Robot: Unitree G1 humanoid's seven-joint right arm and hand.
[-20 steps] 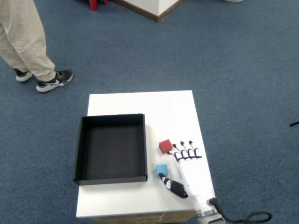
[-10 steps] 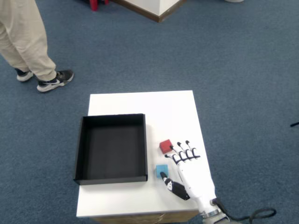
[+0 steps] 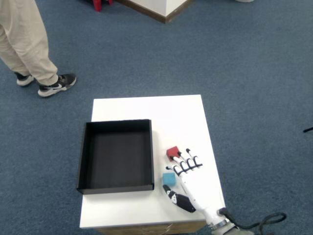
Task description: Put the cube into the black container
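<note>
On the small counter point(image 3: 146, 108), the spread, empty hand point(image 3: 188, 174) could nudge the red cube point(image 3: 172, 153) away from the container point(image 3: 116, 155) instead of grasping it.

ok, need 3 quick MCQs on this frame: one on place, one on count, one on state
1. Where does the red cube lie?
A. inside the black container
B. on the white table, right of the container
C. on the carpet

2. How many cubes are on the table?
A. one
B. two
C. four

3. What is in the black container?
A. nothing
B. the blue cube
C. both cubes

Key: 1 B, the red cube sits on the table beside the container's right wall. 2 B, one red and one blue cube, both by the right hand. 3 A, only its dark floor shows.
</note>
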